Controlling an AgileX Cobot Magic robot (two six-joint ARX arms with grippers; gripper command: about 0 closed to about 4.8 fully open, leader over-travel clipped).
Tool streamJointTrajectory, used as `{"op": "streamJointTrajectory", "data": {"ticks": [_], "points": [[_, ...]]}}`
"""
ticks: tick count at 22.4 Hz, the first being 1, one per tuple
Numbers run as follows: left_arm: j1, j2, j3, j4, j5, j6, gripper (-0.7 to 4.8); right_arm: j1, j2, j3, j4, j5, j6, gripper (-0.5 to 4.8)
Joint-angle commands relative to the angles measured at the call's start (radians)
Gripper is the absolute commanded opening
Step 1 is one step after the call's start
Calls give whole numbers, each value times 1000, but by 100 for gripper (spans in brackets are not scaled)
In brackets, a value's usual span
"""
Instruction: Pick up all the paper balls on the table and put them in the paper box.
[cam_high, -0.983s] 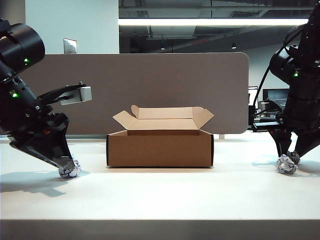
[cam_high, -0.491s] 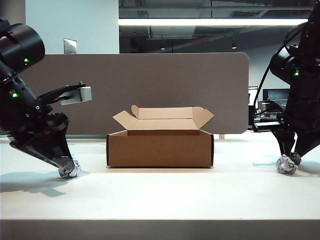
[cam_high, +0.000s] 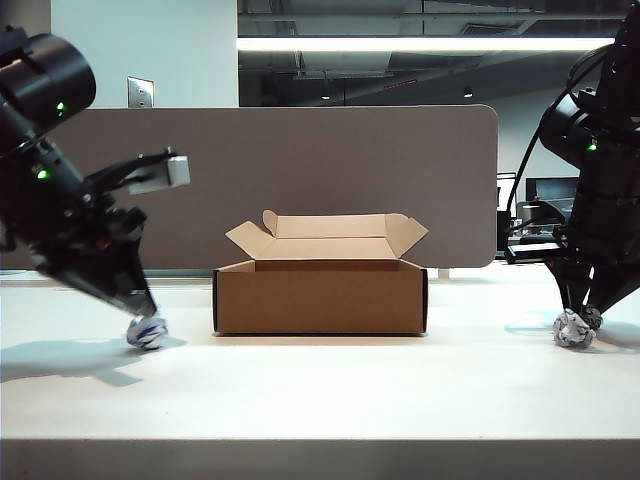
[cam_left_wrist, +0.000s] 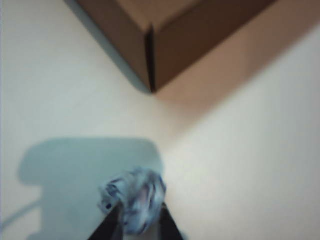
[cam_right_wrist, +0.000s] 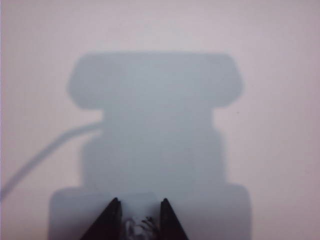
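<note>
Lifting a little since a second ago, the left gripper (cam_high: 143, 318) is pinching one paper ball (cam_left_wrist: 134, 199) just beside the paper box (cam_high: 320, 296), its jaws pressed on the wad. Across the table (cam_high: 330, 385), well apart from the box, the right gripper (cam_right_wrist: 139, 220) is squeezing a second paper ball (cam_high: 571, 329) that is lying on the surface. Only the fingertips are holding each wad, so either could be slipping out during the carry.

We see a bright ceiling strip light (cam_high: 425, 44) glaring overhead, leaving both arms dark and the left arm (cam_high: 80, 240) motion-blurred. Both wrist views are soft and hazy, with broad grey shadows on the counter (cam_right_wrist: 280, 125) ahead of each gripper.
</note>
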Motion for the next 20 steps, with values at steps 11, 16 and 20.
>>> {"op": "streamJointTrajectory", "data": {"ticks": [11, 16, 20], "points": [[2, -2, 93, -89, 13, -3, 153, 0, -5, 3, -1, 3, -2, 116], [2, 33, 93, -60, 31, -3, 189, 0, -5, 3, -2, 2, -2, 116], [2, 93, 93, -47, 69, -18, 188, 0, -5, 3, -8, 3, -3, 116]]}}
